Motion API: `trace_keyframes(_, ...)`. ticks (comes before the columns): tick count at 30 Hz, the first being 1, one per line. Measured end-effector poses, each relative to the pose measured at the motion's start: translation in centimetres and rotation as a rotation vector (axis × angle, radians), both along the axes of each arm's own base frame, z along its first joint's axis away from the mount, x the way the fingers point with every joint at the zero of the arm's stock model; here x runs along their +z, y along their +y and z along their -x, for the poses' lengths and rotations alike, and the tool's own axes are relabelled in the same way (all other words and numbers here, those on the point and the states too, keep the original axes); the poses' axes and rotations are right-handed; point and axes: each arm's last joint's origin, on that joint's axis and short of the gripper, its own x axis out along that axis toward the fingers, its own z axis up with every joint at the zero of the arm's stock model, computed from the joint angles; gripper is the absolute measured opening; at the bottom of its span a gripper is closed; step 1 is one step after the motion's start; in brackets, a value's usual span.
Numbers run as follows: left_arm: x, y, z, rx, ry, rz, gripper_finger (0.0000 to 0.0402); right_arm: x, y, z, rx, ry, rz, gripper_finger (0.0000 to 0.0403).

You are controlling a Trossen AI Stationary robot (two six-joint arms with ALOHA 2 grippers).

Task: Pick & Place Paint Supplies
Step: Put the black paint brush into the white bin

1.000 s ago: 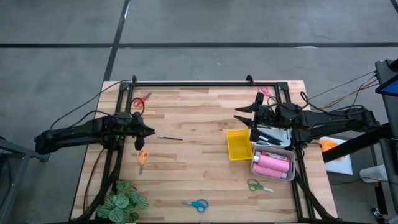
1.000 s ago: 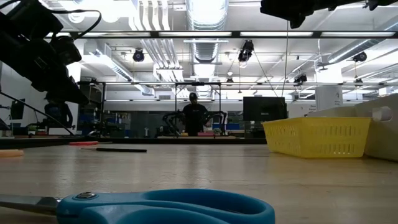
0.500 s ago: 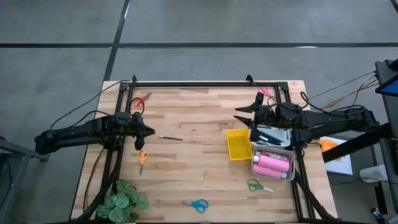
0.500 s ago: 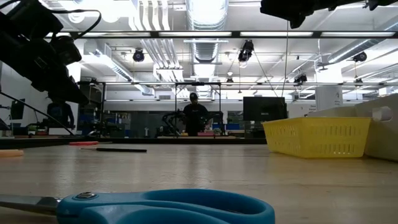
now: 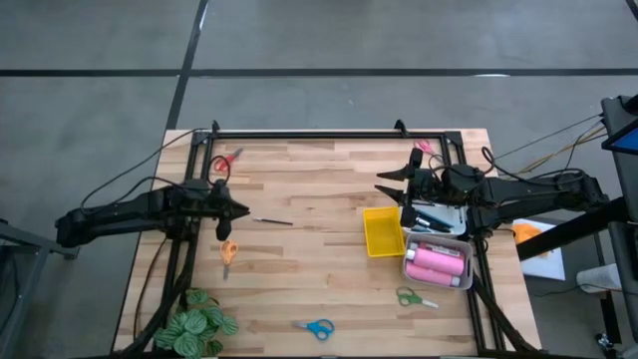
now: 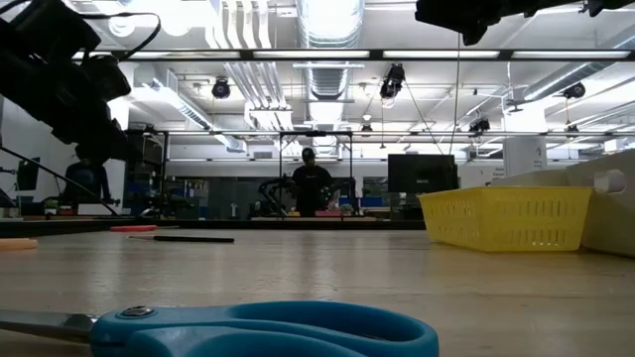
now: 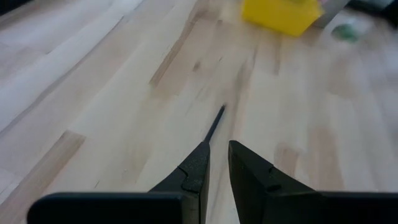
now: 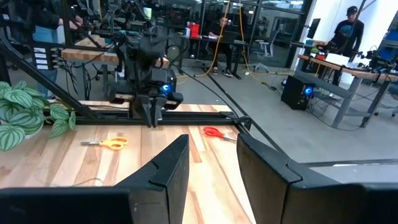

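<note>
Only my left arm has begun to move since a second ago: the right arm holds the same pose and every item lies where it was.

Counting from the near edge of the bench [image 5: 329,269], I have five scissors: the blue scissors [image 5: 315,328] closest, then the green scissors [image 5: 414,297], the orange scissors [image 5: 227,253], and at the far rail the red scissors [image 5: 225,162] and a pink pair [image 5: 425,148]. One potted plant [image 5: 197,325] sits at the near left corner. Three trays stand at right: the yellow tray [image 5: 382,231], the white tray [image 5: 439,261] of pens and another tray holding two pink paint bottles [image 5: 436,263].

One thin black brush [image 5: 271,221] lies on bare wood just ahead of the left claw [image 5: 242,211], apart from it; its fingers [image 7: 198,169] are nearly pressed together, holding nothing.

My right claw [image 5: 383,185] hangs above the far end of the yellow tray, fingers [image 8: 166,167] spread and empty.
</note>
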Motion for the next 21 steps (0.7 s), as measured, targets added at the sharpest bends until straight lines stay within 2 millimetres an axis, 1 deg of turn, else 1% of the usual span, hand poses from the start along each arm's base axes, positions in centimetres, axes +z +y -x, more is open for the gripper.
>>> trace_keyframes(3,0.9,0.0,-0.5,-0.043,-0.106,-0.004,0.0061,0.0,0.0,0.0,0.000,0.000,0.000,0.0134)
trace_keyframes(8,3.7,-0.2,-1.4,-0.147,-0.414,0.030,0.0061,0.0,0.0,0.0,0.000,0.000,0.000,0.0134)
trace_keyframes(9,4.2,-0.2,-1.5,-0.142,-0.462,0.051,0.0061,0.0,0.0,0.0,0.000,0.000,0.000,0.0134)
trace_keyframes(11,4.9,-0.2,-1.5,-0.111,-0.530,0.148,0.0061,0.0,0.0,0.0,0.000,0.000,0.000,0.0134)
trace_keyframes(13,5.2,-0.1,-1.5,-0.077,-0.553,0.218,0.0061,0.0,0.0,0.0,0.000,0.000,0.000,0.0134)
trace_keyframes(16,5.3,0.1,-1.4,0.018,-0.536,0.228,0.0061,0.0,0.0,0.0,0.000,0.000,0.000,0.0134)
trace_keyframes(21,5.1,0.3,-1.5,0.086,-0.363,0.264,0.0061,0.0,0.0,0.0,0.000,0.000,0.000,0.0134)
